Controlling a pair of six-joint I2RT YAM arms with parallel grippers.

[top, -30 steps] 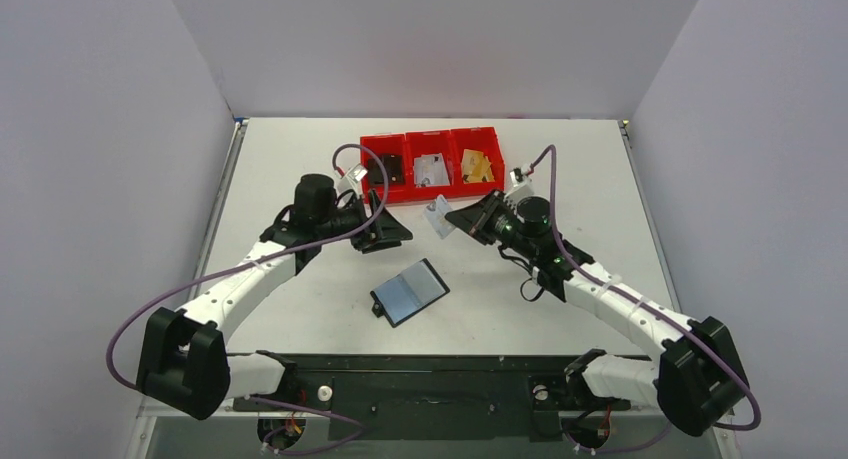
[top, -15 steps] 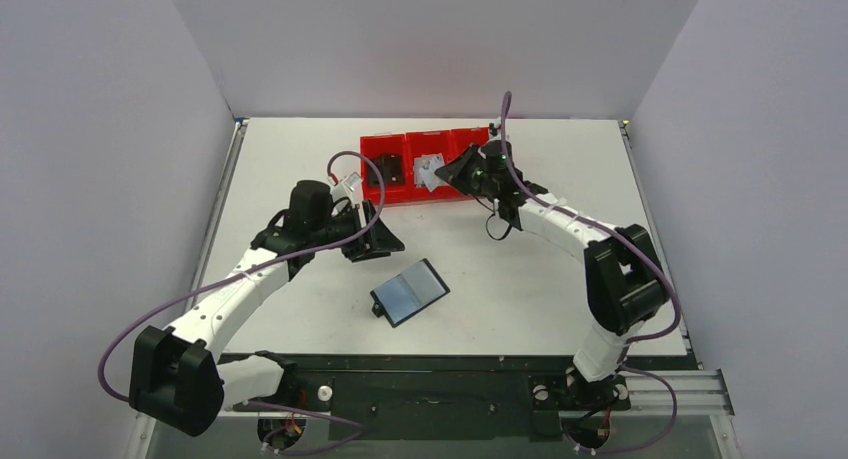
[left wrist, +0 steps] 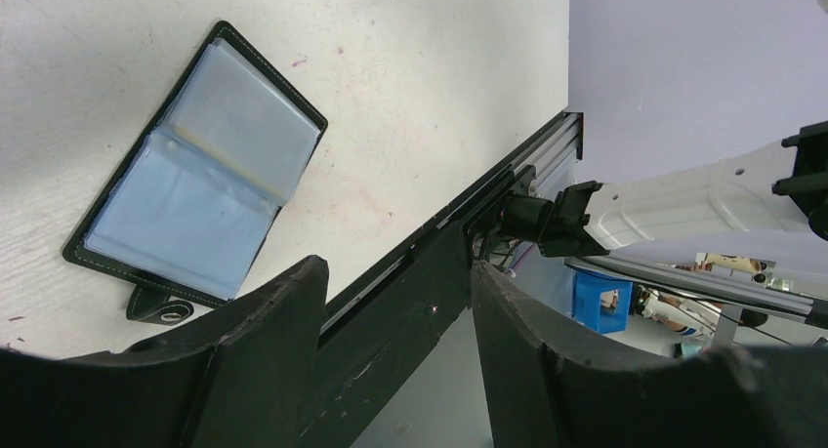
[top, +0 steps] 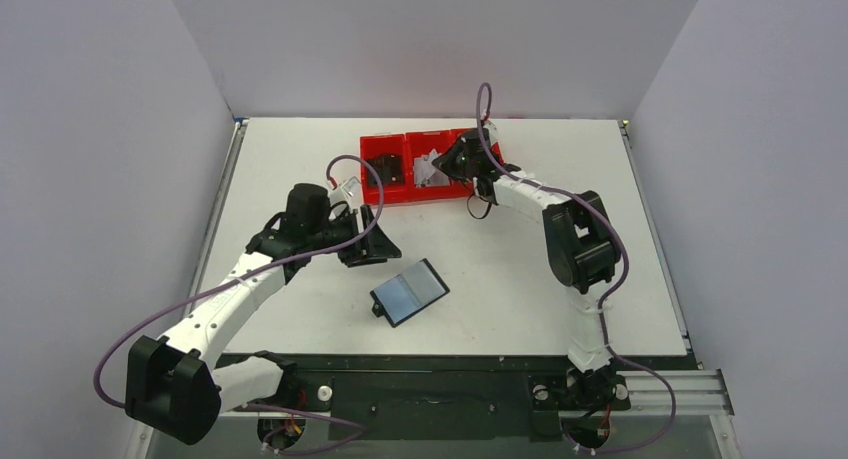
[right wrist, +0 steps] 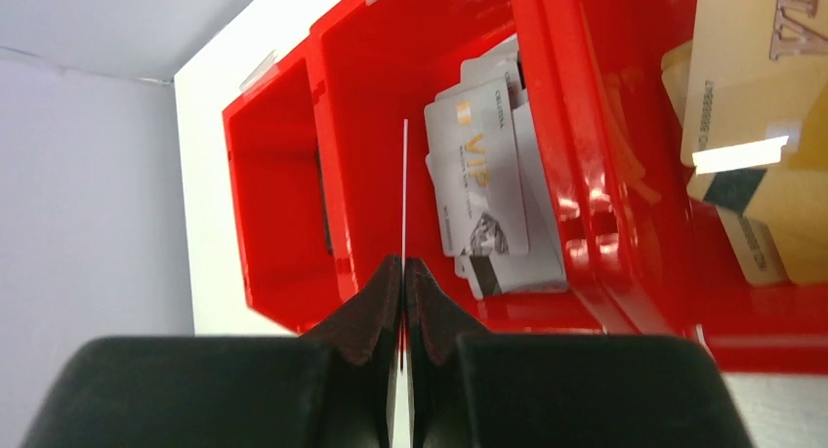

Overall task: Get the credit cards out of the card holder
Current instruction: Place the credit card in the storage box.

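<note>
The card holder [top: 409, 291] lies open on the table, its bluish clear sleeves facing up, and shows again in the left wrist view [left wrist: 200, 214]. My left gripper [top: 375, 241] [left wrist: 395, 267] hovers open just behind it, to its left, holding nothing. My right gripper [top: 440, 167] [right wrist: 403, 263] is shut on a thin white credit card [right wrist: 405, 184], seen edge-on, over the middle red bin. Several white-grey cards [right wrist: 483, 189] lie in that bin. Gold cards [right wrist: 752, 97] lie in the bin to the right.
Three joined red bins [top: 430, 134] stand at the back middle of the table. The left one holds something black [top: 388, 169]. The black base rail [top: 430, 364] runs along the near edge.
My right arm has swung from the table's middle back to the red bins, carrying the white card. The left gripper has drawn slightly toward the near left.
</note>
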